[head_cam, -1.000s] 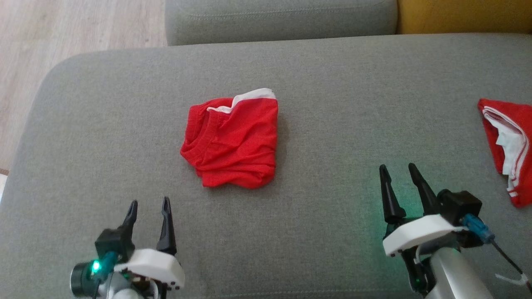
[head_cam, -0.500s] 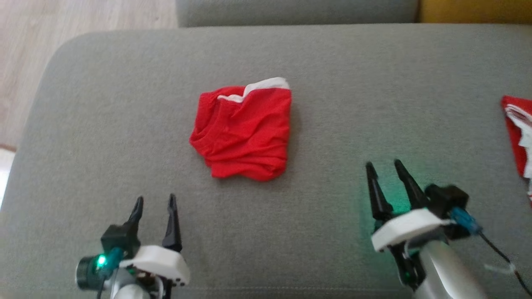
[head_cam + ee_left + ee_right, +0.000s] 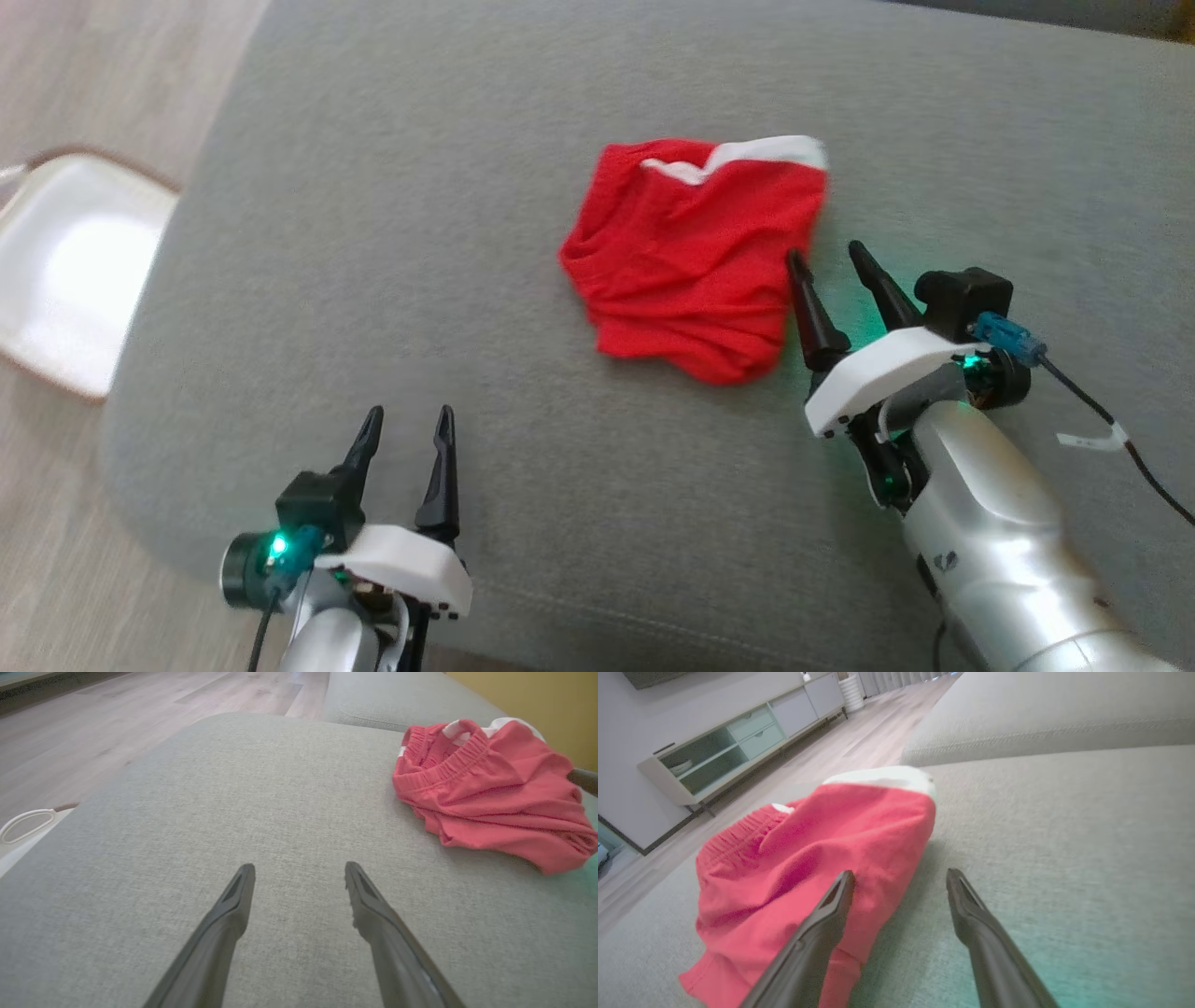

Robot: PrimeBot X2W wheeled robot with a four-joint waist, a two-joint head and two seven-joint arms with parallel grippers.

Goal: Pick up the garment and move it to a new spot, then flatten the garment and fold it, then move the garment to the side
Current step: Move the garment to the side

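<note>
One garment [image 3: 695, 261], sideboard [image 3: 752, 728] (right wrist view)

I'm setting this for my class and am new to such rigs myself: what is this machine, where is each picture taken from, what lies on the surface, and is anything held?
It is a wheeled robot with two arms, each ending in a two-fingered claw. One picture looks down from its head: left claw at lower left, right claw at right. The other two come from wrist cameras, looking along each claw's dark fingers. On the grey sofa cushion lies a crumpled red garment with a white band. Both claws are open and hold nothing; the right one is close beside the garment's edge.
</note>
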